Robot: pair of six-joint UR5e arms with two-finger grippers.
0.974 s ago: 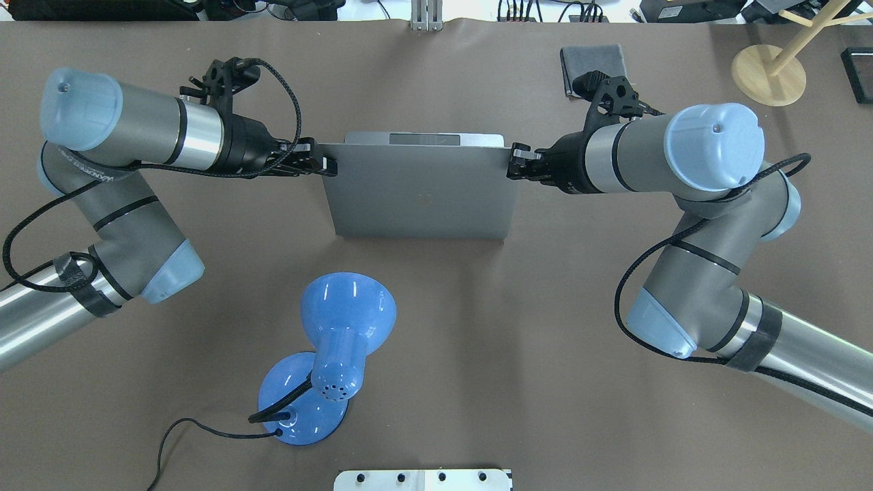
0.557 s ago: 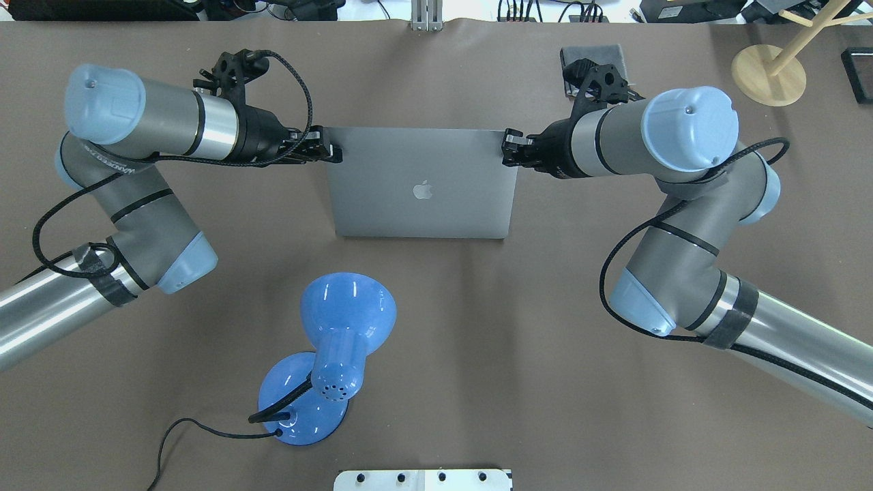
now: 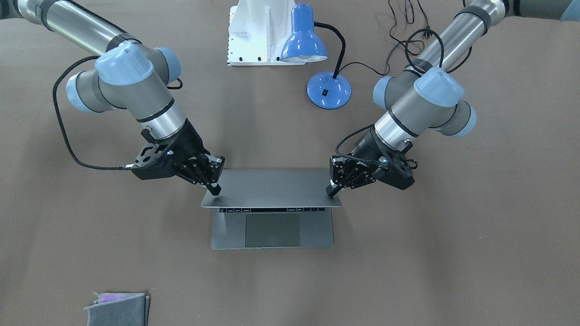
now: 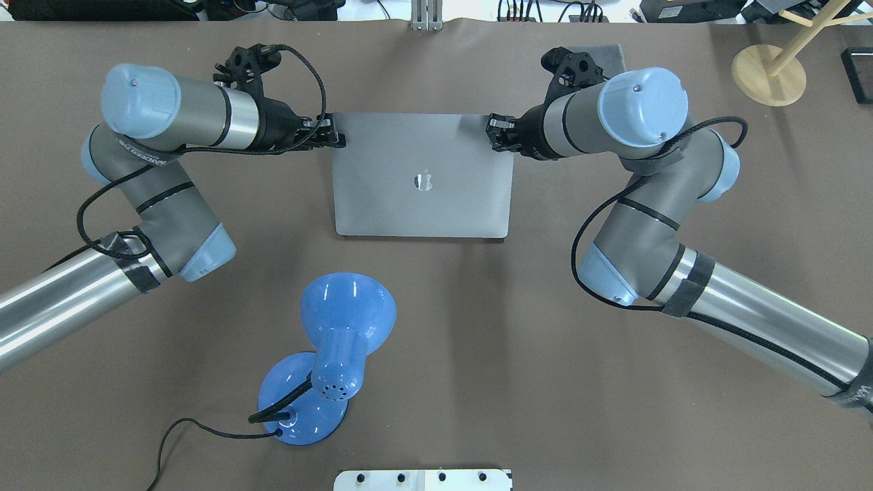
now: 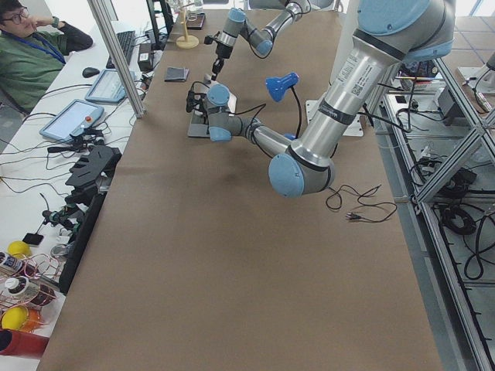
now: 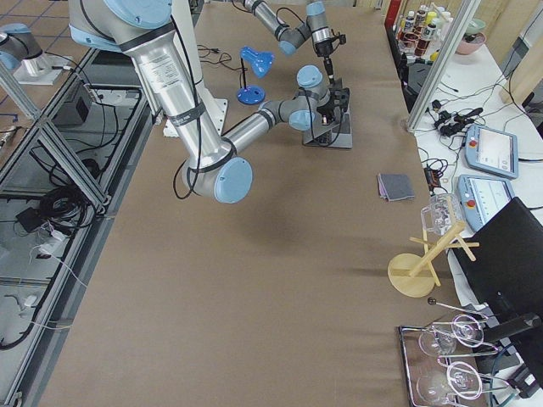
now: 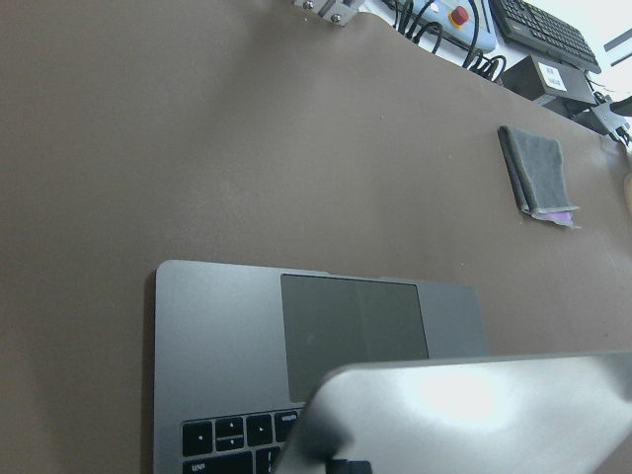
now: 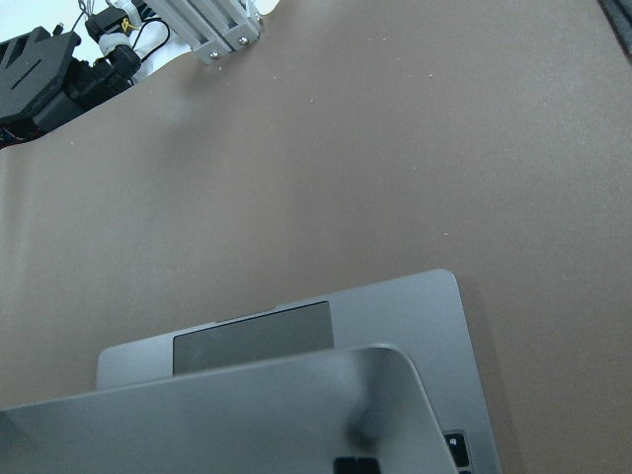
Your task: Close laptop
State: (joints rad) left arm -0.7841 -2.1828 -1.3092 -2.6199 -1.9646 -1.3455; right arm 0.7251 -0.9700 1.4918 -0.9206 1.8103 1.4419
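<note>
The space-grey laptop [image 4: 423,181] lies mid-table, its lid [image 3: 272,188] tilted low over the keys, the trackpad [image 3: 272,230] still showing. My left gripper [image 4: 334,136] is shut, its tip resting on the lid's back at the free-edge corner on my left [image 3: 333,190]. My right gripper [image 4: 494,133] is shut, its tip on the opposite corner [image 3: 215,189]. The left wrist view shows the lid's corner [image 7: 474,415] above the base [image 7: 227,336]. The right wrist view shows the same from the other side [image 8: 296,415].
A blue desk lamp [image 4: 334,341] with its cable stands near my side of the laptop. A folded grey cloth [image 3: 118,308] lies beyond the laptop to my right. A wooden stand [image 4: 767,71] is at the far right corner. A white base plate [image 4: 423,479] sits at the near edge.
Both grippers have moved away from me with the lid's free edge. The lid has swung further down toward the keyboard, showing more of its back with the logo.
</note>
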